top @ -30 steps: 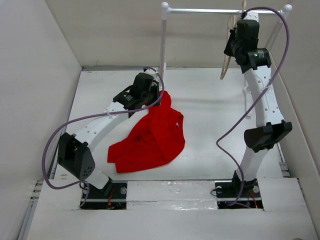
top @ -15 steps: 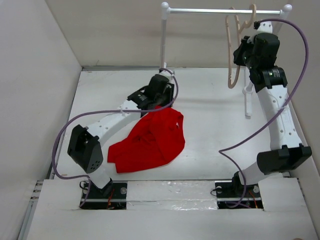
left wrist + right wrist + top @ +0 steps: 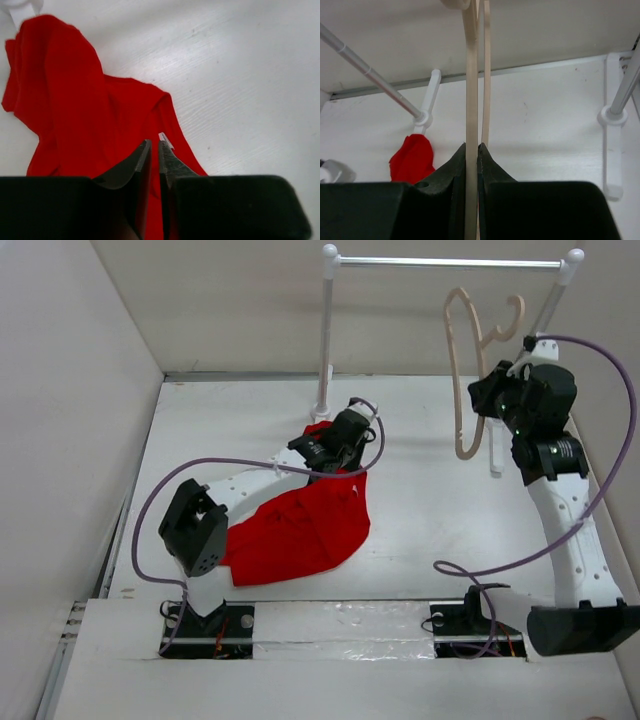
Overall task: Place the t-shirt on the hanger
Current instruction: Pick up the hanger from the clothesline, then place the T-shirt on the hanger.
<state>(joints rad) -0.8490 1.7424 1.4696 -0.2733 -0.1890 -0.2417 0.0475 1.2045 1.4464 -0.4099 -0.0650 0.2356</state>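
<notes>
Since 1 second ago the right gripper has carried the hanger off the rack, its fingers pinching the thin rods. The left gripper has swung over the collar of the t-shirt, which is crumpled on the table. Its fingers are slightly apart with no cloth held between them. The step looks like bringing the 2 together; next, the left should open and take the collar.
</notes>
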